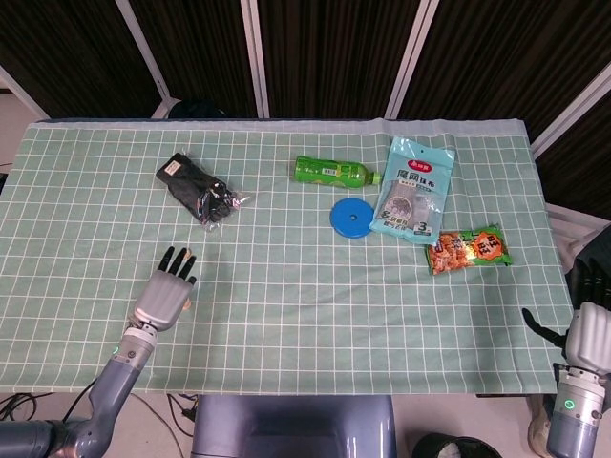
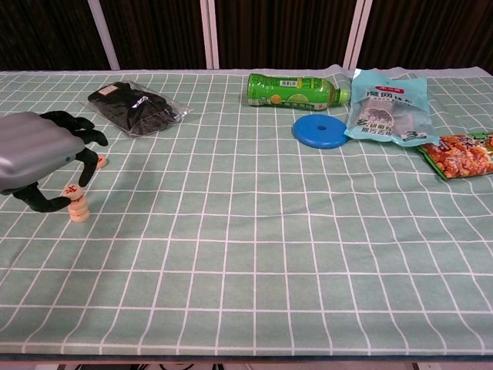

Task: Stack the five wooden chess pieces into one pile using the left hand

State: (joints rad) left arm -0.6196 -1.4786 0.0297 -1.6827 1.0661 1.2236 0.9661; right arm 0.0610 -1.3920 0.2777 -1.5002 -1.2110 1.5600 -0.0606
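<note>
The left hand [image 2: 35,158] hangs over the near-left part of the desk [image 2: 254,254], palm down, its dark fingers [image 2: 77,125] curled forward and downward. A wooden chess piece [image 2: 72,190] sits tilted at the top of the stack [image 2: 78,206], between the thumb and a fingertip. Judged from the chest view, the hand pinches this piece; contact is close but cannot be confirmed on both sides. In the head view the hand [image 1: 162,294] hides most of the stack.

One loose chess piece [image 2: 101,162] lies just beyond the fingers, near the stack but apart from it. The number of pieces already in the pile cannot be read at this size.

Step in hand: seating the tilted piece flat on the pile.

1. Level the piece before release. A tilted piece is likely to slide off or tip the column.
2. Centre it over the piece below, using the chest view, since the head view is mostly blocked.
3. Open the thumb and finger slowly and evenly, so neither drags the piece sideways.
4. Lift straight up, clear of the stack, before travelling toward the loose piece.

Risk: the curled fingers pass close to the column; any sideways sweep could topple it.

The right hand [image 1: 590,329] hovers by the desk's near-right edge, apparently holding nothing; whether its fingers are spread or curled cannot be told.
</note>
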